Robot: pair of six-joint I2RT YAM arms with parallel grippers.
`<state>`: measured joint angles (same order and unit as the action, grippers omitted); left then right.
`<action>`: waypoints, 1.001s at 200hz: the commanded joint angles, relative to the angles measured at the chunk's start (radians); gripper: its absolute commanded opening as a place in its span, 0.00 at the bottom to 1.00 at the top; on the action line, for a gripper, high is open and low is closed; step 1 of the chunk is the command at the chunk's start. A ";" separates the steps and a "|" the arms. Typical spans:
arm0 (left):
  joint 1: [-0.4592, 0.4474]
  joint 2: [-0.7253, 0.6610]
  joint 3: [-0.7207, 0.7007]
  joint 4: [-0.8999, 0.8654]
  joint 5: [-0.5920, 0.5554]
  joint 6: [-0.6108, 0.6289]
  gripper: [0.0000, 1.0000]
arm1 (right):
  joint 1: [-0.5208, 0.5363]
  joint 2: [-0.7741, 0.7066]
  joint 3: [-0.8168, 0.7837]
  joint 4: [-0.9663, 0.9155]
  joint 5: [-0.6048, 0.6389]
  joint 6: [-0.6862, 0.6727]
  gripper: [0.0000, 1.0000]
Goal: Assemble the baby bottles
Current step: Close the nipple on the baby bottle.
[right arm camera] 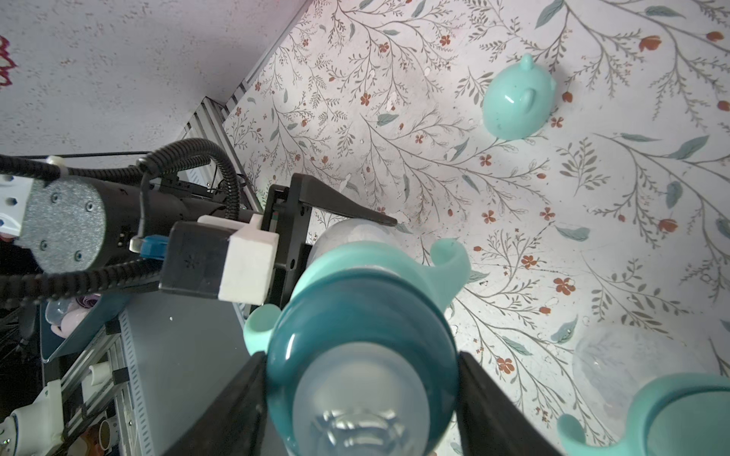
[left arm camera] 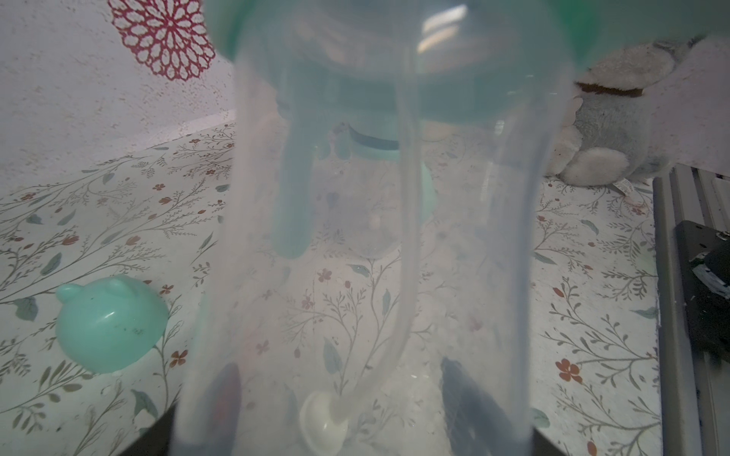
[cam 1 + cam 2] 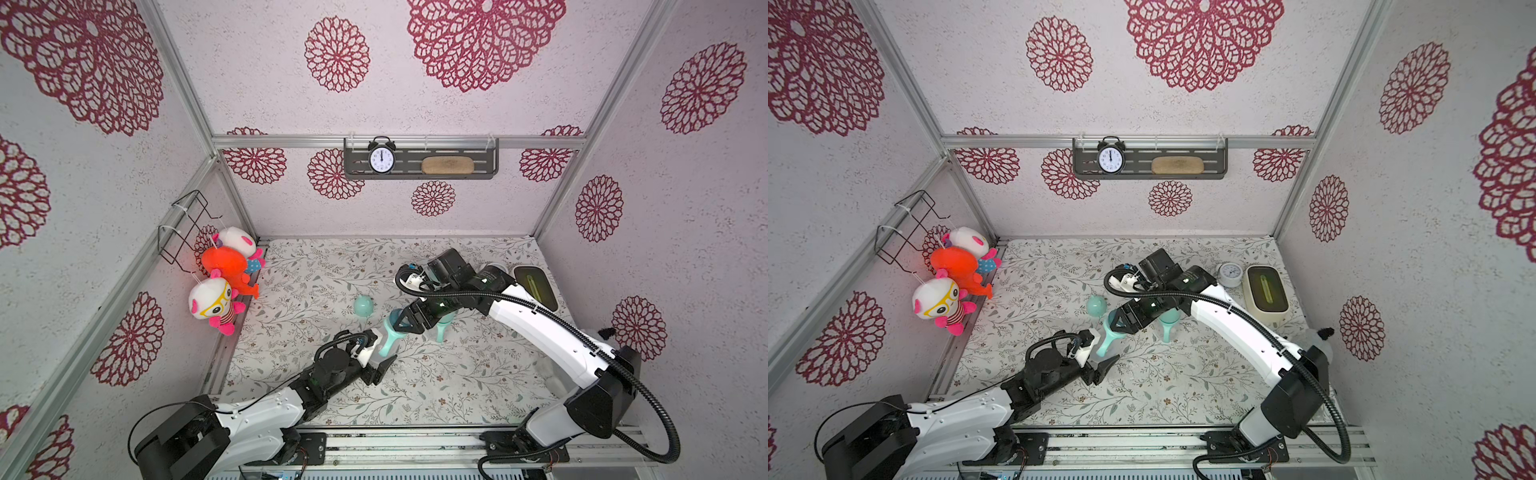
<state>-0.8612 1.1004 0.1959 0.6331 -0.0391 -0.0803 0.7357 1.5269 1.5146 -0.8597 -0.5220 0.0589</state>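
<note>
One baby bottle (image 3: 390, 337) (image 3: 1109, 332) hangs tilted above the mat between both arms. My left gripper (image 3: 380, 350) (image 3: 1100, 350) (image 2: 347, 414) is shut on its clear body (image 2: 395, 237); the dark fingers (image 2: 468, 395) show through the plastic. My right gripper (image 3: 401, 322) (image 3: 1119, 322) (image 1: 361, 395) is shut on its dark teal collar (image 1: 355, 316), above the mint handles (image 1: 446, 260). A second bottle (image 3: 444, 328) (image 3: 1169, 325) (image 1: 671, 414) stands on the mat, partly behind the right arm. A loose mint eared cap (image 3: 364, 306) (image 3: 1096, 306) (image 2: 110, 323) (image 1: 519, 98) lies on the mat.
Plush toys (image 3: 224, 270) hang under a wire basket (image 3: 187, 224) on the left wall. A beige box with a dark lid (image 3: 1266, 295) and a small white dial (image 3: 1230, 274) sit at the back right. A grey plush (image 2: 616, 130) lies near the right front. A clock (image 3: 381, 160) stands on the wall shelf.
</note>
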 commanded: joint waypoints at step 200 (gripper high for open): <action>-0.050 -0.146 0.002 0.008 -0.317 0.082 0.00 | 0.116 0.228 0.261 -0.217 -0.009 0.439 0.52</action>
<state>-0.8967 0.9939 0.1688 0.5243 -0.3347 -0.0196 0.8055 1.7145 1.7115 -0.8974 -0.5297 0.4232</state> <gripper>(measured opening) 0.821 0.686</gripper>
